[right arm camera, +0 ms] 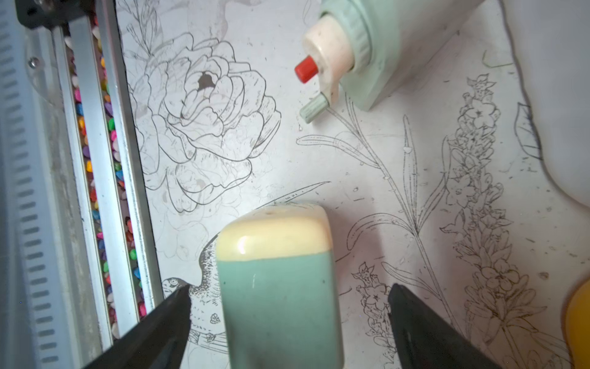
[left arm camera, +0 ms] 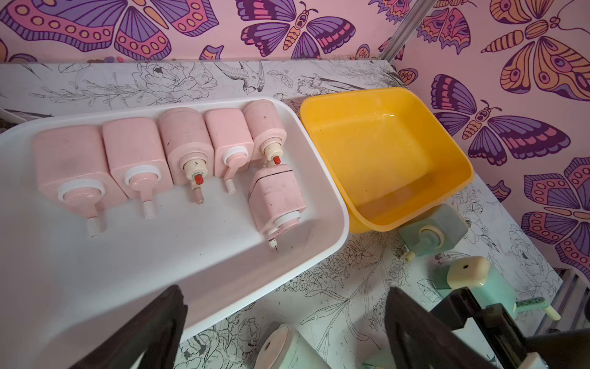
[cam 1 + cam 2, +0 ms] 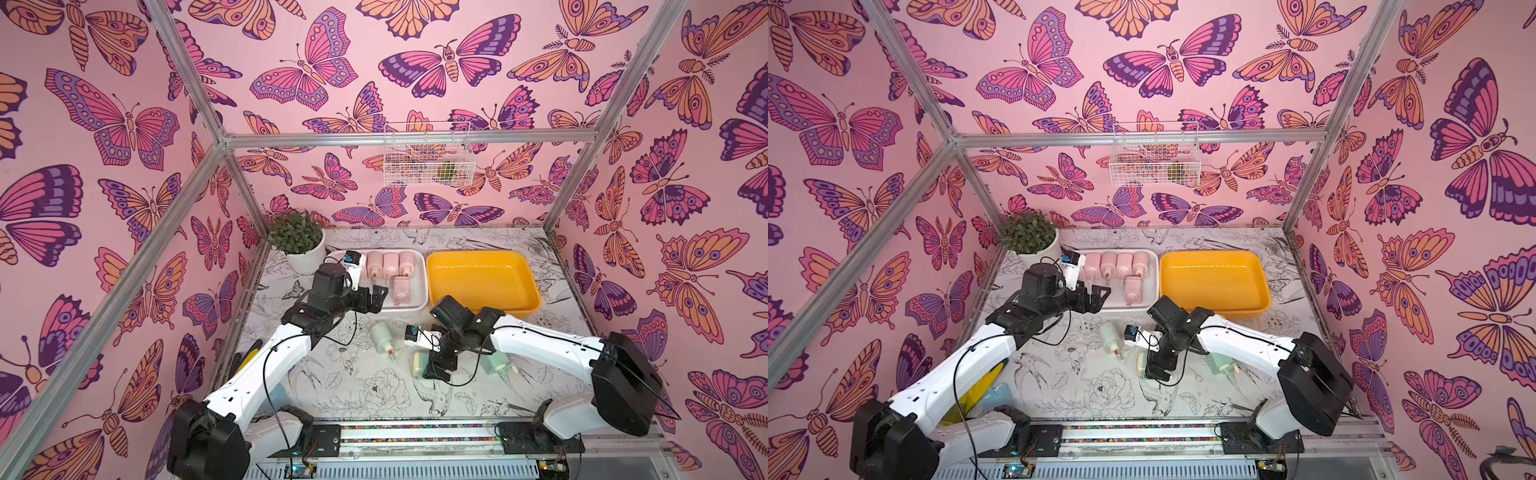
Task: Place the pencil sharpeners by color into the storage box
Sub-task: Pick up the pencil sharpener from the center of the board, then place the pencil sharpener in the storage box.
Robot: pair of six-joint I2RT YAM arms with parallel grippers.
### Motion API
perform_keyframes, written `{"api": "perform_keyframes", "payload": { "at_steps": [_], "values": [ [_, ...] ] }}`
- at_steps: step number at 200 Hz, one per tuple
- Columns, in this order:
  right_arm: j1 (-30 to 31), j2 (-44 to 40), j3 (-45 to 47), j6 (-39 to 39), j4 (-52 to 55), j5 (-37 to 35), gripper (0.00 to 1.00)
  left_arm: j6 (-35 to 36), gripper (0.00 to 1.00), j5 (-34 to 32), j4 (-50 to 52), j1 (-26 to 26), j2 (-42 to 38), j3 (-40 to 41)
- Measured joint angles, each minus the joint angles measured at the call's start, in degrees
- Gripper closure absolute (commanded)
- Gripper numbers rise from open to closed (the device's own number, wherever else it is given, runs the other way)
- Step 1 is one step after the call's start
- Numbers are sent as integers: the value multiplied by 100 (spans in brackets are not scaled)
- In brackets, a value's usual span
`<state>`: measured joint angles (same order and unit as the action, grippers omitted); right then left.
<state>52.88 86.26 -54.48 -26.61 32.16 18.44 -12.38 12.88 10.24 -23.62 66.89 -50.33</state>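
Tabletop [image 3: 332, 395]: flower-print sheet; carries both boxes and the loose sharpeners.
Yellow box [image 3: 478, 253]: back right, just beside the white box.
White box [image 2: 159, 249]: back left; holds the pink sharpeners.
Left pincer [image 2: 284, 289]: mine, released and holding nothing, above the white box's near rim.
Right pincer [image 1: 290, 287]: mine, released; jaws stand either side of one green sharpener [image 1: 277, 313], a gap on each side.
Pink sharpeners [image 2: 188, 143]: six; five in a row, one in front.
Green sharpeners [image 3: 381, 336]: lying on the tabletop in front of the boxes.
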Motion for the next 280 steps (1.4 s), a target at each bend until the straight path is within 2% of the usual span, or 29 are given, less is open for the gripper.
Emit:
{"api": "perform_keyframes", "payload": {
  "at_steps": [46,59,78,113,125,162,198,280],
  "values": [
    [101,317,-35,-214,33,-199,5,42,0,17,-55,-9,0,33],
    [101,317,-35,-243,-2,-210,10,42,0,17,-81,-9,0,46],
    [101,317,-35,-304,-31,-214,24,39,0,13,-109,-9,0,48],
    [101,457,-37,-352,-39,-214,27,39,0,-33,-131,-9,0,81],
    [101,476,-39,-374,-9,-205,34,39,0,-46,-129,-9,0,87],
    [105,476,-149,-417,162,-181,74,37,0,-59,-144,-9,0,90],
    [83,243,-149,-503,264,-170,93,11,0,-109,-208,-9,2,125],
    [-387,-557,-280,-688,391,-197,89,-96,0,-133,-337,-9,85,151]
  ]
}}
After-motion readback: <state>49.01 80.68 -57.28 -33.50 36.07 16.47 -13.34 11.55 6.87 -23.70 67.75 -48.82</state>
